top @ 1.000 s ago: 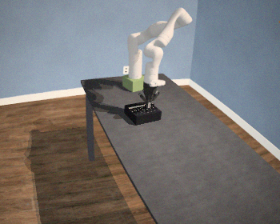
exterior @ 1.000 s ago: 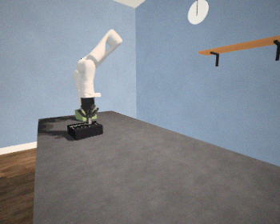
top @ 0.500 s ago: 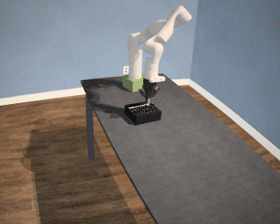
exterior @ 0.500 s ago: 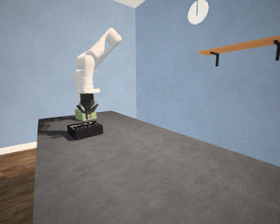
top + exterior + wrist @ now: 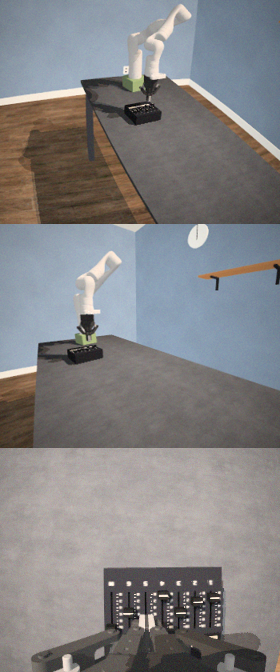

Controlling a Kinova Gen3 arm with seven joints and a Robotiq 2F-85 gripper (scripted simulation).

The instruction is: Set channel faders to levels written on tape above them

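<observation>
The black lighting desk stands on its feet on the grey table, near the arm's base. It also shows in the exterior view and in the wrist view. Its top carries a row of several faders with small tape labels above them; the written levels are too small to read. My gripper is shut and empty. It points straight down, and its fingertips cover one fader near the middle left of the row. Whether the tips touch the cap I cannot tell. The gripper also shows in the top view.
The arm's green base block sits just behind the desk. The table's left edge runs close to the desk's left side. A wooden shelf hangs on the right wall, well away.
</observation>
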